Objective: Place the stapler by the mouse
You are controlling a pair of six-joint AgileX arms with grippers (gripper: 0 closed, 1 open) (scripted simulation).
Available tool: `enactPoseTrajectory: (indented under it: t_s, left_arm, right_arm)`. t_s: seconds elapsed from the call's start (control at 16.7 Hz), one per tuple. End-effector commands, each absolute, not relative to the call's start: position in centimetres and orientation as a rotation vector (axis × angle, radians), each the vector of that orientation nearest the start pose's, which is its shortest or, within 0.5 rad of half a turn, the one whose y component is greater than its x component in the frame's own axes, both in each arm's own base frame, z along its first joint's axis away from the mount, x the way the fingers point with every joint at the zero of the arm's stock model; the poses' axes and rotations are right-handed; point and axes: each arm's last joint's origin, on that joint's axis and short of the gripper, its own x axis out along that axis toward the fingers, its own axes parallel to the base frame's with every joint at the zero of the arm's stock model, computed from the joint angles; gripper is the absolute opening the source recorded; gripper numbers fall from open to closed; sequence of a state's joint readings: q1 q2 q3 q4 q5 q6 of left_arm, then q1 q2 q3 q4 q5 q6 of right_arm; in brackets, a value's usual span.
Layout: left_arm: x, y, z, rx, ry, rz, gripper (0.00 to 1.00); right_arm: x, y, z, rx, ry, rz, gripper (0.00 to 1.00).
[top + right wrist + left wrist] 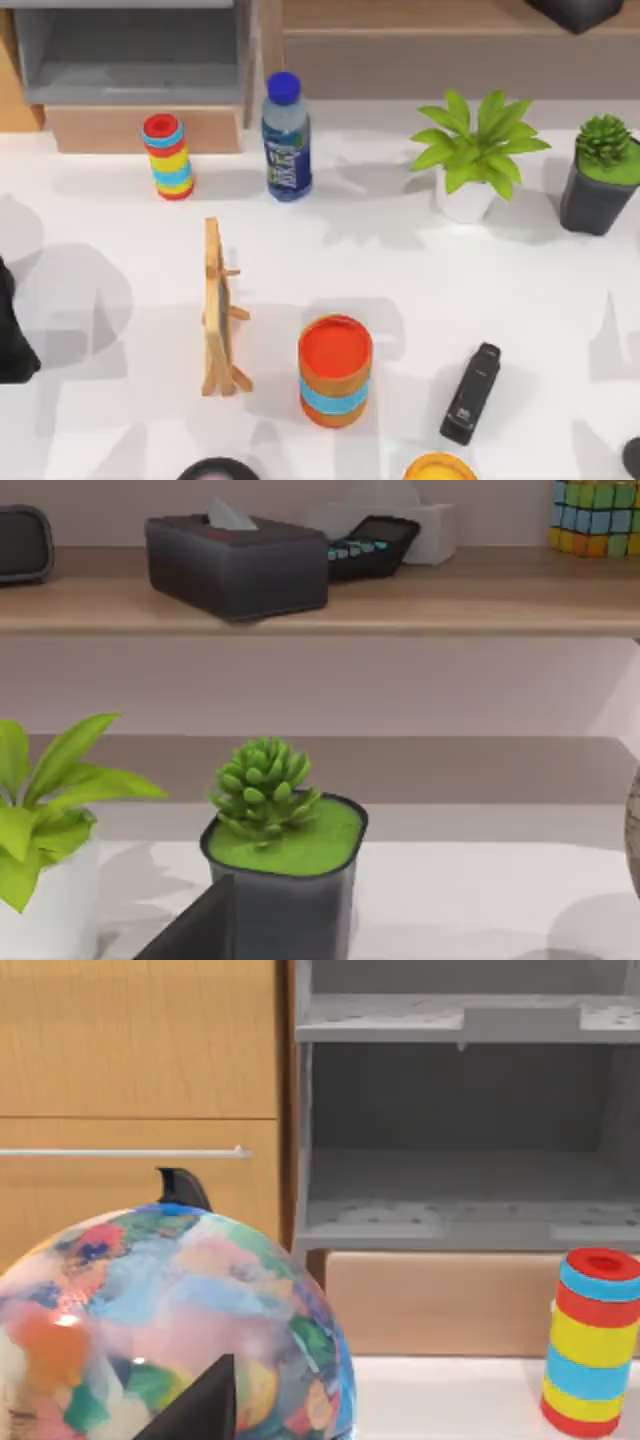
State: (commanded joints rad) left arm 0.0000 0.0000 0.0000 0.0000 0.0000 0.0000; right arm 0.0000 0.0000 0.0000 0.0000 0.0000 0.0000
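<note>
The stapler [471, 394] is lying flat on the white table [400, 270], toward the top view's lower right, just right of the orange and blue striped cylinder [335, 371] and well below the leafy plant in the white pot [475, 150]. Nothing is touching it. The left arm [12, 330] is sitting at the table's left edge, well apart from the stapler; whether its fingers are open cannot be told. The left wrist view is facing a multicoloured globe [165, 1325], a grey shelf unit [465, 1110] and the red, yellow and blue striped cylinder [592, 1342]. The right wrist view is facing the succulent in the dark pot [283, 855]; the state of the right gripper cannot be told either.
</note>
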Motion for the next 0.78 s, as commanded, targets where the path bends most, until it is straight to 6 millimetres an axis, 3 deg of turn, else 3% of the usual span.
enactPoseTrajectory:
  t_s: [0.36,0.78]
  left_arm:
    - [10.6,-0.1,16.0,0.000,0.000,0.000,1.00]
    - [10.6,-0.1,16.0,0.000,0.000,0.000,1.00]
  right_arm:
    - [10.8,0.3,17.0,0.066,0.094,0.037,1.00]
    - [14.2,3.2,20.8,0.312,0.562,0.114,1.00]
